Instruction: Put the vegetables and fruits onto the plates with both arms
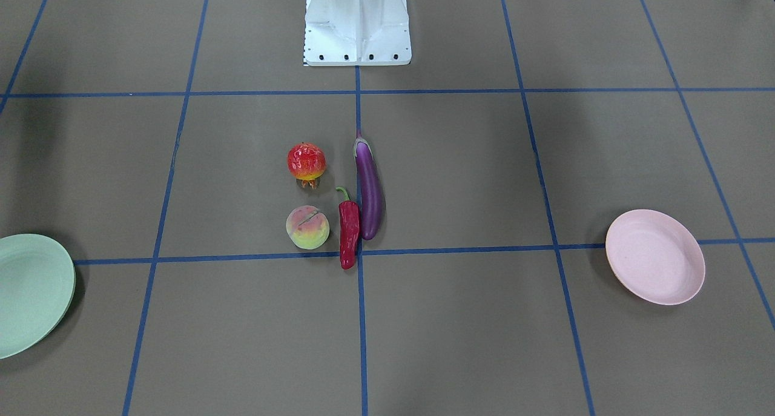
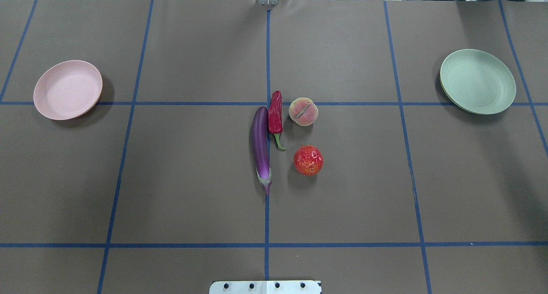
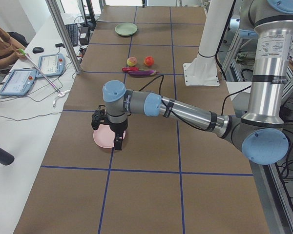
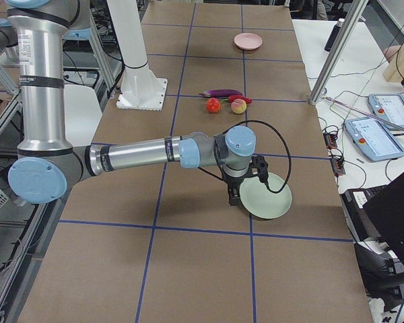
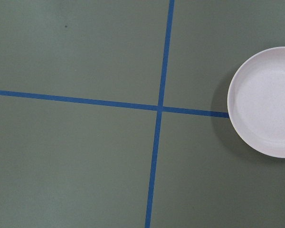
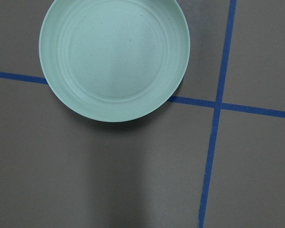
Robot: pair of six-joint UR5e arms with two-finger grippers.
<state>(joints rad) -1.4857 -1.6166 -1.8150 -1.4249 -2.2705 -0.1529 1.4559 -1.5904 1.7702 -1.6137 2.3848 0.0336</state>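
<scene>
Lying bare: pink plate (image 2: 67, 90), green plate (image 2: 477, 81); left end effector (image 3: 111, 139), right end effector (image 4: 237, 194): cannot tell opening.

Blue tape lines (image 2: 342, 245) grid the brown table (image 2: 192, 178).

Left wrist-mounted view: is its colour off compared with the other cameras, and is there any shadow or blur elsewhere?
Left wrist-mounted: greenish cast, the table reads grey-green and the pink plate near white, while overhead exterior shows them brown and pink. Right wrist-mounted: a broad soft shadow band runs down the frame from the green plate. All views look sharp, with no strong glare.
</scene>
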